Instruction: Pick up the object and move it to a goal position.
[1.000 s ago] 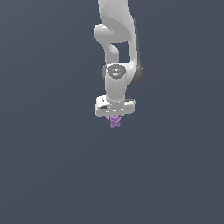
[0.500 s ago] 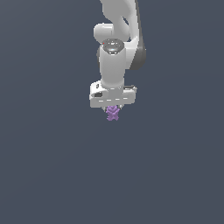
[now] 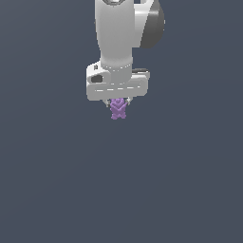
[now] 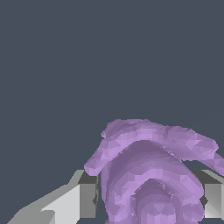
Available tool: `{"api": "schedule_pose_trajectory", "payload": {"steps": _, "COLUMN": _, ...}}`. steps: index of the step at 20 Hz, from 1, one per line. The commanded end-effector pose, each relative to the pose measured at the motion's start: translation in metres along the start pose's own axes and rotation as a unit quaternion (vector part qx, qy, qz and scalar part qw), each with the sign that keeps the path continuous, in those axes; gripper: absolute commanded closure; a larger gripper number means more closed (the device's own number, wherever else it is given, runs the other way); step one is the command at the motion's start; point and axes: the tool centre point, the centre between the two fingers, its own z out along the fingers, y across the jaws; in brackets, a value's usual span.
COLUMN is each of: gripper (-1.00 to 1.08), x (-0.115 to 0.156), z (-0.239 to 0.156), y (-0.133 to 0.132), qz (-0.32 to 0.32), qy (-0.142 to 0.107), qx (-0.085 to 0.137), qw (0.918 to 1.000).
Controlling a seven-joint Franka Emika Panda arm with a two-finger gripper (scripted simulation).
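Fingers pinch the purple object (bumpy, lobed) — one pad on each side.

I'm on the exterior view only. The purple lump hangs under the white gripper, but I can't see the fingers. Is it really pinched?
Observer: Yes. In the wrist view the purple lump sits between two grey fingertips, one on each side.
Operator: Is it deep in the grip?
Observer: It bulges out past both fingertips, lobes spreading over them.
Operator: Anything beneath it?
Observer: Beyond the gripper the wrist view shows only plain dark grey; no goal marker is visible.
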Motion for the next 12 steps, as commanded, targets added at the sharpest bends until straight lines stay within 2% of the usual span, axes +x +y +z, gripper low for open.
{"api": "schedule_pose_trajectory", "payload": {"steps": 1, "gripper": 1.08, "x": 0.004, "z": -0.025, "y": 0.004, "qz": 0.000, "qy": 0.000, "qx": 0.000, "qw": 1.0000}}
{"api": "schedule_pose_trajectory", "payload": {"steps": 12, "gripper": 1.08, "x": 0.017, "z": -0.094, "y": 0.018, "qz": 0.000, "qy": -0.001, "qx": 0.000, "qw": 1.0000}}
